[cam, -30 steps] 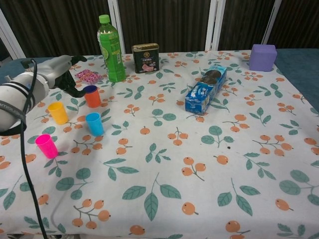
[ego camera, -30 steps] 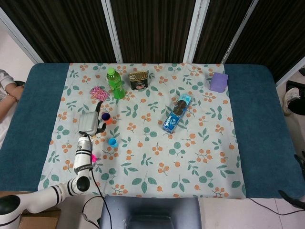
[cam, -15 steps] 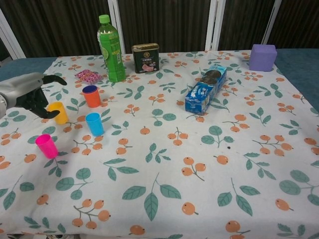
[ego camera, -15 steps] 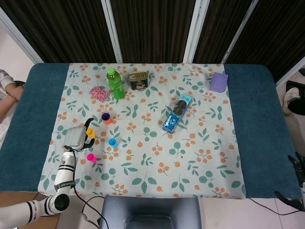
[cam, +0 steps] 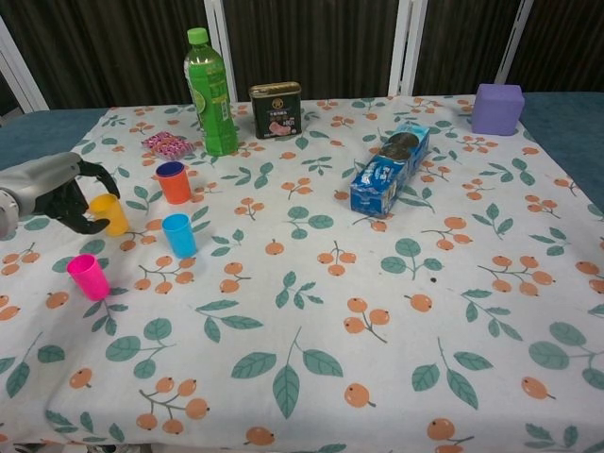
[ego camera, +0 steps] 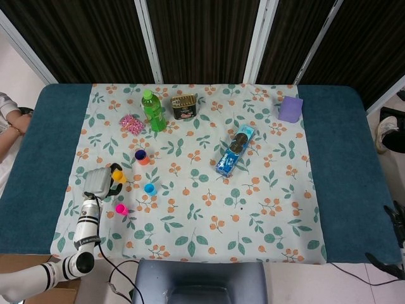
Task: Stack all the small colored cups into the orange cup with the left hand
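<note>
Yellow cup [cam: 111,213] upright near left edge of floral tablecloth [cam: 311,302]; left hand [cam: 58,189] around it, dark fingers [cam: 92,225] curled in front of and behind cup wall. Grasp looks not yet closed on cup in chest view; head view consistent, yellow cup [ego camera: 118,176] tucked against left hand [ego camera: 99,181]. Cannot tell whether cup base touches cloth.

Orange cup [cam: 174,182] upright, beyond and to the right of yellow cup, dark blue cup nested inside, blue rim visible at top. Same cup in head view [ego camera: 142,156].

Light blue cup [cam: 178,235] upright, nearer camera than orange cup, just right of yellow cup, apart from both. Head view: [ego camera: 149,189].

Pink cup [cam: 88,276] upright, nearest camera of the cups, in front of left hand, not touching. Head view: [ego camera: 120,209].

Right hand [ego camera: 397,223] only at far right edge of head view, off the table; dark, partly cut off; finger state not readable.

Other items at the far side of the cloth: green bottle [cam: 209,92] upright, dark tin [cam: 276,109] just right of it, pink wrapped packet [cam: 166,144] lying left of bottle. Blue biscuit pack [cam: 387,168] lying diagonally right of centre. Purple block [cam: 497,109] at far right corner.
</note>
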